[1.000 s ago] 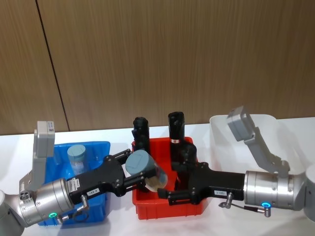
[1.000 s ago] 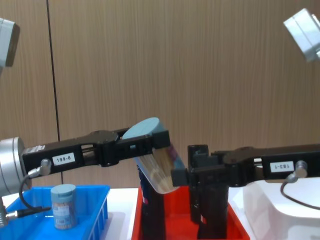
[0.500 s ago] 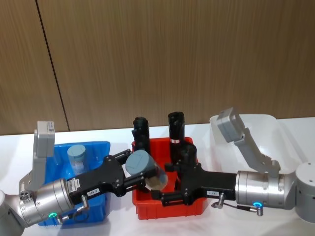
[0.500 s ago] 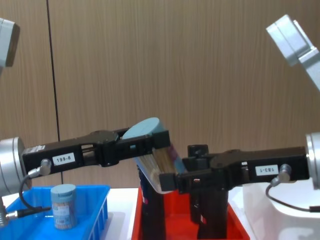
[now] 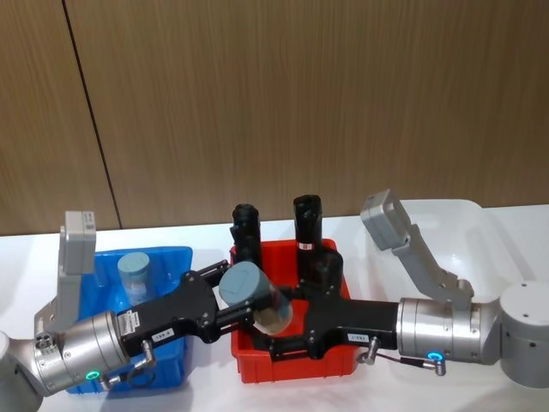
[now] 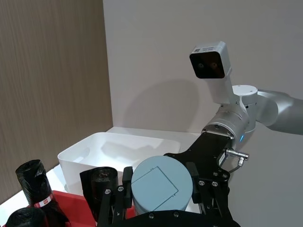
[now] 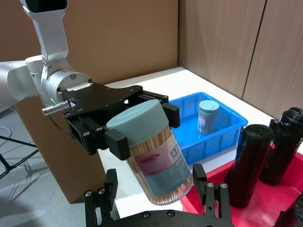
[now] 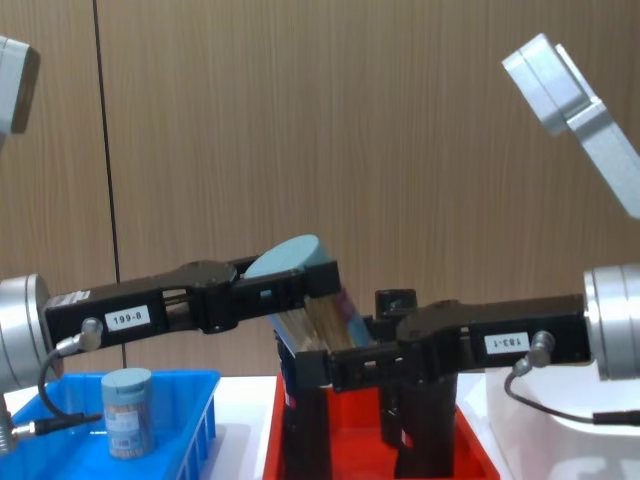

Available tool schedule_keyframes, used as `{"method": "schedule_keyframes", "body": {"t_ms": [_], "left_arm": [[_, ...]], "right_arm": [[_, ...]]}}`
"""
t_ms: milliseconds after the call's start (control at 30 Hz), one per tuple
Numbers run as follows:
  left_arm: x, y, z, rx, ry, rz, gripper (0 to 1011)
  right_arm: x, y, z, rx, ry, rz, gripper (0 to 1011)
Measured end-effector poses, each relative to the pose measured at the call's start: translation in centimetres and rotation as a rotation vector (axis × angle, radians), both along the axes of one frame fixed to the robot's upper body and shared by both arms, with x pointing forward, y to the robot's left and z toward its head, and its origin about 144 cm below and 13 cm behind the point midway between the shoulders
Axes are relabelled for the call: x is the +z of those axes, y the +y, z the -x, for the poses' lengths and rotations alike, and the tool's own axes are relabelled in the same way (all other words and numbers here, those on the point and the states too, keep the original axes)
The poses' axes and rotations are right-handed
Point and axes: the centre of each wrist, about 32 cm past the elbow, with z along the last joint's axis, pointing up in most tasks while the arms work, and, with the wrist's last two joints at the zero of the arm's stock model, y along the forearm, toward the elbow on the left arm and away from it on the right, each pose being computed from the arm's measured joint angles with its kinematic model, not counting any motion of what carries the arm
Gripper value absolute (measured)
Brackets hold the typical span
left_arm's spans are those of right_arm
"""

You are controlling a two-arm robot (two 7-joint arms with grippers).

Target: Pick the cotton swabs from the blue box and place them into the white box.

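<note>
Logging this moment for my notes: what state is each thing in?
held swab tub: lidded, tilted, clamped at the lid by the left gripper.
right gripper: open, straddling that tub's base.
second swab tub: lidded, upright in the blue box.
black plastic bag rolls: upright in the red crate.
white box: looks empty.

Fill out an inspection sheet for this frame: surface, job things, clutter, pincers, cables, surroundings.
Surface: white tabletop, carrying three containers side by side.
Job's things: clear cylindrical tub of cotton swabs with pale-blue lid, held tilted above the red plastic crate; second such tub upright in the bright blue slotted plastic crate; glossy white plastic bin, nothing seen inside.
Clutter: red plastic crate holds tall black plastic bag rolls.
Grippers: left pincer shut on the held tub near its lid; right pincer open, fingers either side of the tub's base.
Cables: thin black cable at the left wrist; another at the right wrist.
Surroundings: wood-panelled wall; plain pale wall, grey floor and a stand's legs also seen.
</note>
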Motion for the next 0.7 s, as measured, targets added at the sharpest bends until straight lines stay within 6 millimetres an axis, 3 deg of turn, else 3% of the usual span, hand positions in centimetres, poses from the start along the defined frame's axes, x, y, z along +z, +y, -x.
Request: {"method": "schedule_keyframes", "body": {"t_ms": [433,700], "left_arm": [[0.0,0.0,0.0,0.0,0.0,0.0,678],[0.0,0.0,0.0,0.0,0.0,0.0,677]], "right_arm": [[0.03,0.56,-0.21,-0.005,-0.008,0.002,994],[0.02,0.7,-0.27,-0.009,-0.011,0.002,789]]}}
